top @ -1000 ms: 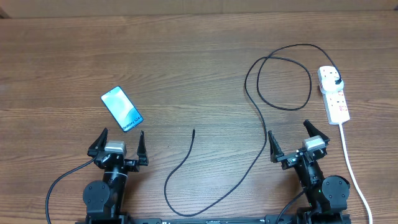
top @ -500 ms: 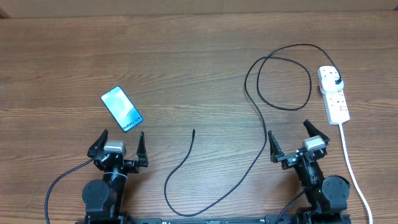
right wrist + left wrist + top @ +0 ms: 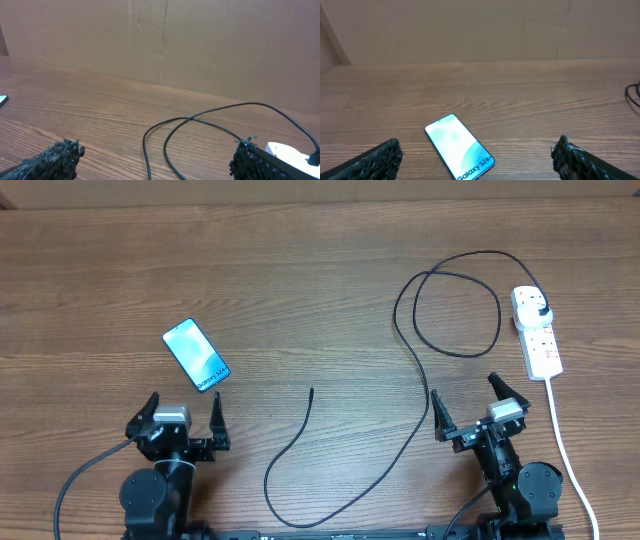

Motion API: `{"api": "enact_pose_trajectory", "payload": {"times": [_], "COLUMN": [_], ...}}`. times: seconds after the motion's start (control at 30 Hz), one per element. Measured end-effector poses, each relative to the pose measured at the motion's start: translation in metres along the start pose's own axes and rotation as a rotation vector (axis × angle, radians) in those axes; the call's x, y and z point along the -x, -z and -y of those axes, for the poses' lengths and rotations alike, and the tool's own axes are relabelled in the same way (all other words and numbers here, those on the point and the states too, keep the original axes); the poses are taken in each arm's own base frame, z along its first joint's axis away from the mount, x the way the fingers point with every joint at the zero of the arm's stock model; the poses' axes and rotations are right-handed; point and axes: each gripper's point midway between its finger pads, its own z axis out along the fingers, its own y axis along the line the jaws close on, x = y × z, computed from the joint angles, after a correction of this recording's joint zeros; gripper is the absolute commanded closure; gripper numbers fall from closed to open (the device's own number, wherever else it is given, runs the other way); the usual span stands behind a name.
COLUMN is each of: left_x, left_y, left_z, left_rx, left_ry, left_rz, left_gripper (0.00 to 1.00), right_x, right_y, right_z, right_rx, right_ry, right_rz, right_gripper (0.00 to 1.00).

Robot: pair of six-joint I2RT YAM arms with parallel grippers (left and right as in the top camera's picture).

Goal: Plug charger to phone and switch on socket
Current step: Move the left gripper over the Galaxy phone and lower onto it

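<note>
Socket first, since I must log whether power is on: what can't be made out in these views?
socket: overhead, its red switches too small to read on or off; right wrist view, cut off by the bottom-right corner.
charger: overhead, tip's connector type too small.
phone: left wrist view, lower end cut off by bottom edge; port unseen.

A wooden table (image 3: 300, 280) filled the overhead view, its brown surface streaked with darker grain that ran from left to right. Along the table's far edge stood a plain brown backdrop (image 3: 470, 30), flat and matte, much like cardboard. Thin vertical seams divided it into panels in both wrist views. At the far left of the left wrist view, a side panel (image 3: 329, 35) met the backdrop at an angle.
</note>
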Motion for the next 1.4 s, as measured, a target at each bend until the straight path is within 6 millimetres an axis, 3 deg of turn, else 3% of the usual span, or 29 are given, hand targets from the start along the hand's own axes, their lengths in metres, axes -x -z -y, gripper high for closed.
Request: {"api": "enact_pose_trajectory", "payload": {"times": [0.27,0.57,0.73,0.97,1.1,1.17,1.2,1.23,1.27,1.3,1.33,1.4], "left_x": [0.031,0.095,0.120,0.128,0.109,0.101,0.099,0.096,0.092,0.090,0.086,0.081], "left_y": [-0.013,-0.032,-0.039,-0.053,-0.065,-0.072,-0.074,-0.076,-0.079,-0.080,-0.082,-0.085], "left_z": [-0.004,-0.006,-0.007,0.002,0.020,0.024,0.024,0.025,0.023,0.022,0.020,0.018], "left_rx": [0.017,0.023,0.034,-0.003,-0.103,-0.123,-0.123,-0.119,-0.102,-0.086,-0.066,-0.044], "left_ry": [0.007,0.031,0.093,0.151,0.191,0.202,0.216,0.228,0.254,0.274,0.292,0.316], "left_rz": [-0.106,-0.257,-0.356,-0.562,-0.654,-0.685,-0.696,-0.707,-0.722,-0.732,-0.743,-0.765], "left_gripper": [0.01,0.00,0.01,0.00,0.00,0.30,0.55,0.60,0.42,0.10,0.00,0.00], "right_x": [0.000,0.000,0.000,0.000,0.000,0.000,0.000,0.000,0.000,0.000,0.000,0.000], "right_y": [0.000,0.000,0.000,0.000,0.000,0.000,0.000,0.000,0.000,0.000,0.000,0.000], "right_z": [0.000,0.000,0.000,0.000,0.000,0.000,0.000,0.000,0.000,0.000,0.000,0.000], "right_rx": [0.000,-0.001,0.000,-0.001,0.000,-0.001,0.000,0.000,0.000,-0.001,0.000,-0.001], "right_ry": [0.000,0.001,0.000,0.000,0.000,0.000,0.001,0.000,0.000,0.000,0.000,0.001], "right_rz": [0.000,0.001,0.001,0.000,0.000,0.001,0.001,0.001,0.000,0.000,0.000,0.001], "right_gripper": [0.00,0.00,0.00,0.00,0.00,0.00,0.00,0.00,0.00,0.00,0.00,0.00]}}
